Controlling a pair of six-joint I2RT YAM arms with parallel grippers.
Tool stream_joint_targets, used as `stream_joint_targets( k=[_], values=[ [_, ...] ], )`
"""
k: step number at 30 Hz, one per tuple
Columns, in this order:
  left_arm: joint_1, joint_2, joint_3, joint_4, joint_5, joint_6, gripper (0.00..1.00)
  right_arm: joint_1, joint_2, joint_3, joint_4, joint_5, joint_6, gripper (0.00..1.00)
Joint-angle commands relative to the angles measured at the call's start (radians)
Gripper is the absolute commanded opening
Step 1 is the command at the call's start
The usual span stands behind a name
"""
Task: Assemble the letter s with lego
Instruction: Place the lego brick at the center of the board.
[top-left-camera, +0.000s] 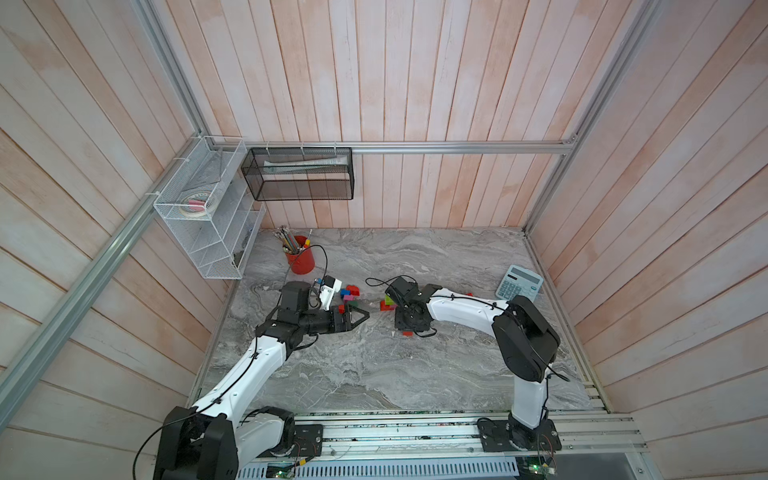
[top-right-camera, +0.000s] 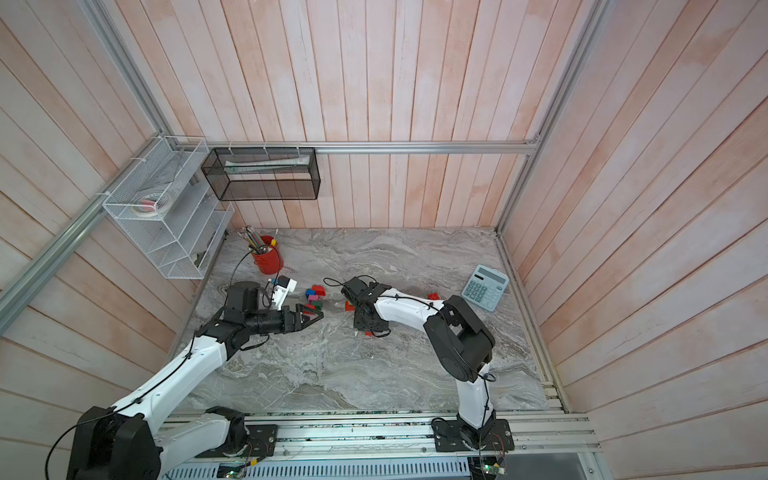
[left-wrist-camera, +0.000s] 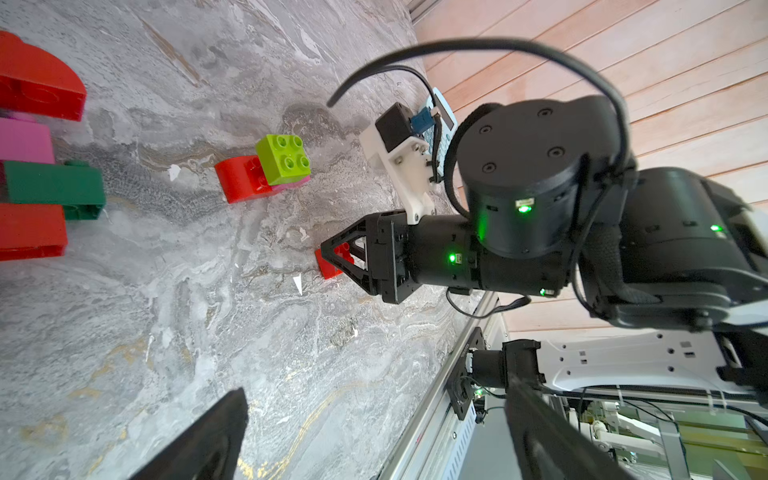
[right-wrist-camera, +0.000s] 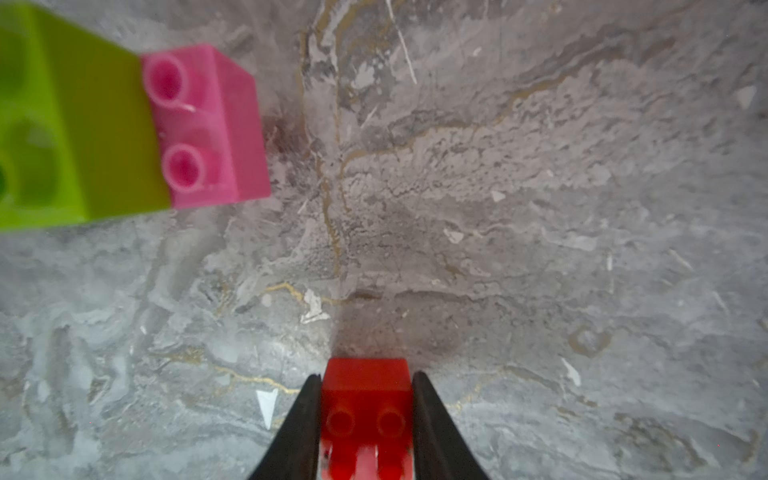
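Note:
My right gripper (right-wrist-camera: 366, 376) is shut on a small red lego brick (right-wrist-camera: 365, 399), held low over the marble table (right-wrist-camera: 540, 208); in a top view this brick (top-left-camera: 407, 333) peeks out under the downward-pointing gripper. Close by stands a lime brick (left-wrist-camera: 284, 160) on a pink brick (right-wrist-camera: 208, 124), with a red brick (left-wrist-camera: 239, 183) against them. A second group lies near the left arm: a red brick (top-left-camera: 353, 289), a blue one (top-left-camera: 345, 293), a pink one (left-wrist-camera: 25, 141) and a dark green one (left-wrist-camera: 54, 187). My left gripper (top-left-camera: 363, 316) is open and empty, beside this group.
A calculator (top-left-camera: 520, 283) lies at the back right, with a lone red brick (top-right-camera: 433, 296) near it. A red cup of pencils (top-left-camera: 300, 259) stands at the back left. A white wire rack (top-left-camera: 208, 220) and a black mesh basket (top-left-camera: 299, 174) hang on the walls.

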Motion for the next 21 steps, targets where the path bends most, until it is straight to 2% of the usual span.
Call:
stream_joint_targets(
  k=[1,7,15,21],
  values=[
    [0.011,-0.015,-0.016,-0.01,0.001,0.029,1.0,0.014,0.038,0.024,-0.025,0.024,0.021,0.35],
    [0.017,-0.026,-0.022,-0.022,0.006,0.038,1.0,0.019,0.036,0.047,-0.026,0.015,0.014,0.45],
    [0.028,-0.026,-0.012,-0.038,0.014,0.052,1.0,0.003,-0.02,0.068,-0.048,0.018,-0.019,0.5],
    [0.028,-0.019,-0.001,-0.033,0.023,0.049,1.0,-0.063,-0.127,0.03,-0.041,-0.005,-0.145,0.57]
  ],
)
